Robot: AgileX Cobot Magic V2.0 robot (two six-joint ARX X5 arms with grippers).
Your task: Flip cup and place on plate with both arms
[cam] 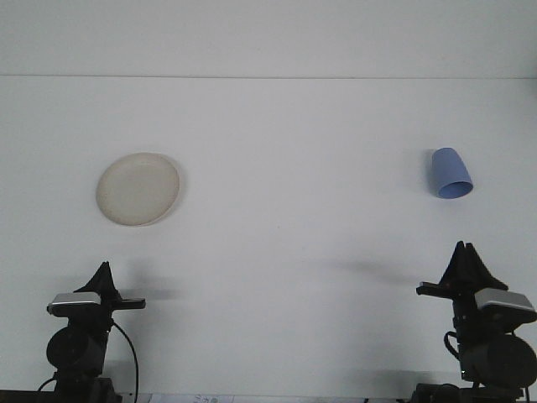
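One blue cup (450, 174) and one cream plate (138, 189) are seen on the white desk (285, 243), well apart. The cup lies at twelve o'clock from the right claw (464, 252), untouched; the left claw (103, 270) is closed, the right claw slightly spread.

Left gripper (103, 270): low at near left, pointing forward, fingers together in one tip. Right gripper (464, 249): raised at near right, pointing forward, fingers slightly parted, nothing held.

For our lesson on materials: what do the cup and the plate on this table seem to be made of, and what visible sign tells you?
Cup: probably plastic, a uniform matte blue with no glints or pattern. Plate: off-white with a raised rim and dull finish; could be plastic, melamine or paper, the picture leaves it open.
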